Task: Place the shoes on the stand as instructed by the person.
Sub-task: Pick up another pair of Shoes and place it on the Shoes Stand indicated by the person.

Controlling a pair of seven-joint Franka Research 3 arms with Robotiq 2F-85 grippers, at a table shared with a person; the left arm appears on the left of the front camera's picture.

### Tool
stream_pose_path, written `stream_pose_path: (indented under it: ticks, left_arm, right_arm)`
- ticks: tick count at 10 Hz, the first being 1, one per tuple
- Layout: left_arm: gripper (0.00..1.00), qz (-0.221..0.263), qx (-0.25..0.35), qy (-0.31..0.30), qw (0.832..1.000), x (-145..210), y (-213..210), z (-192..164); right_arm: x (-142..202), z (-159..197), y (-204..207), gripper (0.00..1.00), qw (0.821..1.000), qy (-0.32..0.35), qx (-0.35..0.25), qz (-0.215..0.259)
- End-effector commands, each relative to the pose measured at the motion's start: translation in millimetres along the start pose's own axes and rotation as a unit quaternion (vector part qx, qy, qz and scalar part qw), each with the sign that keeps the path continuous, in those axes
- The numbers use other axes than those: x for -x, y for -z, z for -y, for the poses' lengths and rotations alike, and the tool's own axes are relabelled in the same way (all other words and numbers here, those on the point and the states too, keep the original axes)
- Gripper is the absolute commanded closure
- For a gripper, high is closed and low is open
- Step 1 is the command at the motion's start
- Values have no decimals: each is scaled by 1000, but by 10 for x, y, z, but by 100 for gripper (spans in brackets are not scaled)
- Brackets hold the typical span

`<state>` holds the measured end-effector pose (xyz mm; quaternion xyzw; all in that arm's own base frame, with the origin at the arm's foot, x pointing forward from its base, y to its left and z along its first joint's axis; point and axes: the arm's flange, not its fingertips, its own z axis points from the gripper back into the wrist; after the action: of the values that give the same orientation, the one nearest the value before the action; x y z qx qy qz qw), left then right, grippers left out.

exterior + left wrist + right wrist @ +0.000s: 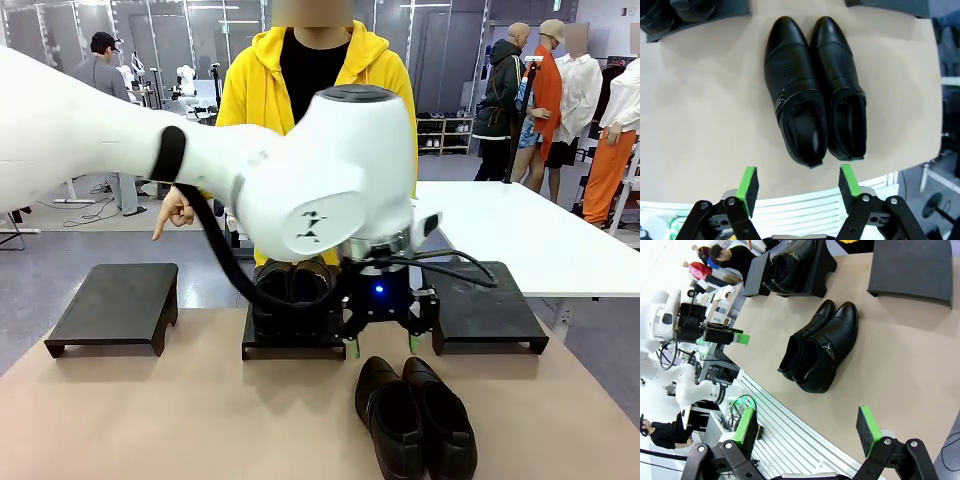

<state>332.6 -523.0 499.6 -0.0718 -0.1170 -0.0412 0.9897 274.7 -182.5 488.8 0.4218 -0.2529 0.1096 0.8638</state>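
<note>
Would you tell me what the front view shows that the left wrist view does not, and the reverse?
The front view adds the person in the yellow hoodie, whose hand points down near the left stand. The left wrist view adds a top-down look at the pair on the table: one perforated toe and both openings. Both share that pair, the other pair on the middle stand, the right stand, and the open left gripper, its green fingers empty.
</note>
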Motion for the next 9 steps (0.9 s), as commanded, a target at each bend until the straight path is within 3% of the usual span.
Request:
stream_pose_path:
  ticks: [1,6,9]
  left_arm:
    - [18,-34,-35,-36,998,-120,-3,414]
    - [18,-90,-74,-60,991,-172,595,670]
    - [18,-96,-53,-69,992,-82,1007,668]
  right_arm:
    - [2,4,-8,0,1000,-7,-7,7]
    - [2,4,-8,0,1000,-7,-7,7]
    - [2,4,-8,0,1000,-7,-7,7]
